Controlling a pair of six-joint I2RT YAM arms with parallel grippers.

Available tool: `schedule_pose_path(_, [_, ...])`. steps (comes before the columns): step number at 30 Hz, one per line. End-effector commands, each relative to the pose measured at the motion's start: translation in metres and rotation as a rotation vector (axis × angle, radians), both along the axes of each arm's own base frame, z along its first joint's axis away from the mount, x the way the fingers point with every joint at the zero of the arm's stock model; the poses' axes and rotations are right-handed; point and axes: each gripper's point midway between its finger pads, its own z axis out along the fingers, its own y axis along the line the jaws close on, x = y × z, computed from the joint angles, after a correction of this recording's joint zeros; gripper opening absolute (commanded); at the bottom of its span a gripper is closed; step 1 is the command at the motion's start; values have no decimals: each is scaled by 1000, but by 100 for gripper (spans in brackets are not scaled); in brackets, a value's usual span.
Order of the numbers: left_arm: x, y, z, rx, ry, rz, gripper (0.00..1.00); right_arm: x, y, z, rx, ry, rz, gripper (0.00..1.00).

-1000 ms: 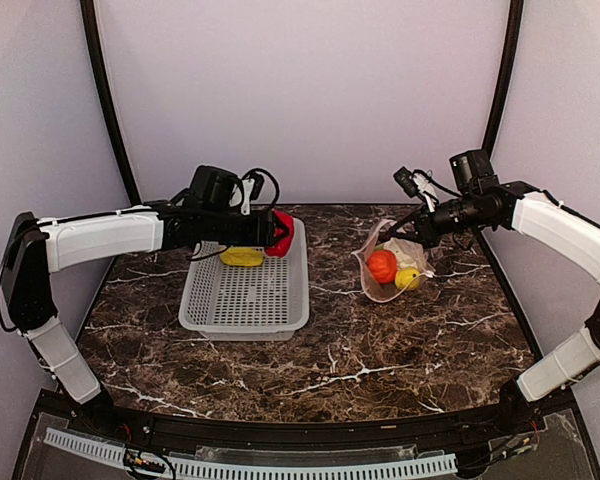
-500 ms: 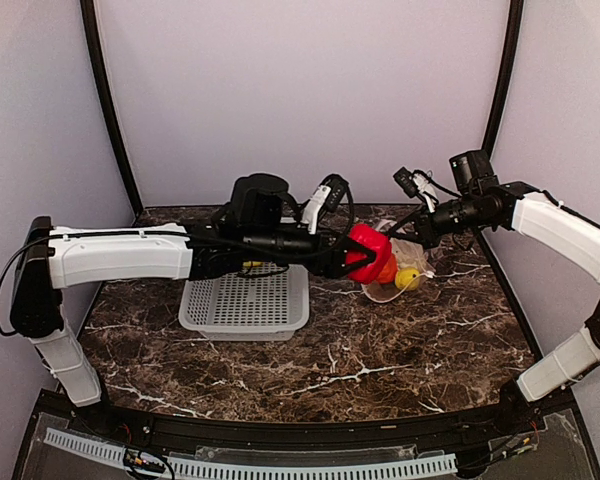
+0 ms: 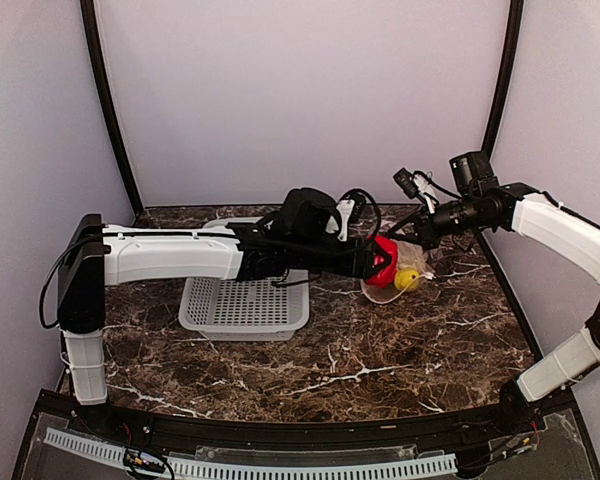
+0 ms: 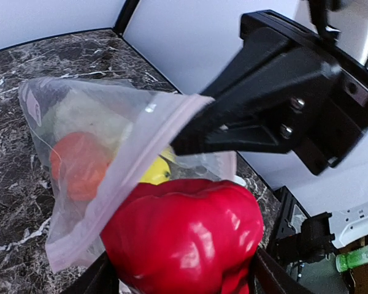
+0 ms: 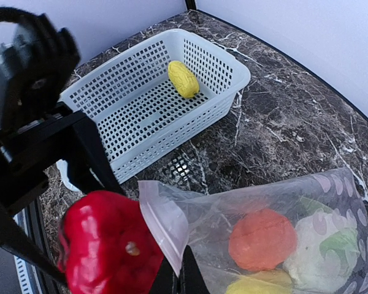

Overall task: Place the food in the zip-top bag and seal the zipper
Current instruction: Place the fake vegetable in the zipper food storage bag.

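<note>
Pepper (image 4: 184, 239) at bag (image 5: 331, 202) mouth | right wrist only: yellow piece (image 5: 183, 78) in basket (image 5: 172, 131)

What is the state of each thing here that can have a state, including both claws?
zip-top bag: mouth open, partly filled, held up.
zipper: unsealed.
red pepper: gripped, at the bag's mouth, not yet inside.
basket: upright, one yellow piece inside.
left claw: shut on the red pepper.
right claw: shut on the bag's edge.
</note>
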Motion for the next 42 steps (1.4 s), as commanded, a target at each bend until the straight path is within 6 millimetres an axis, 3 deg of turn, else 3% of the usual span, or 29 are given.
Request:
schedule_pose_path(1, [23, 0, -16, 70, 34, 122, 31, -12, 6, 19, 67, -40, 59, 0])
schedule_pose_path(14, [62, -17, -25, 31, 46, 289, 28, -25, 11, 30, 123, -27, 110, 0])
schedule_pose_path(18, [72, -19, -26, -11, 80, 351, 33, -24, 12, 27, 124, -6, 113, 0])
schedule_pose_path(23, [82, -19, -27, -84, 153, 393, 52, -25, 12, 29, 130, -5, 113, 0])
schedule_pose_path(28, [78, -23, -21, -126, 220, 359, 67, -24, 10, 32, 123, -20, 97, 0])
schedule_pose_path(34, [63, -23, -5, -167, 266, 327, 73, -18, 9, 28, 108, -18, 76, 0])
schedule_pose_path(40, [45, -8, 5, -171, 267, 327, 79, -15, 8, 26, 104, -11, 65, 0])
schedule_pose_path(42, [40, -3, 8, -162, 260, 325, 88, -14, 7, 25, 103, -7, 61, 0])
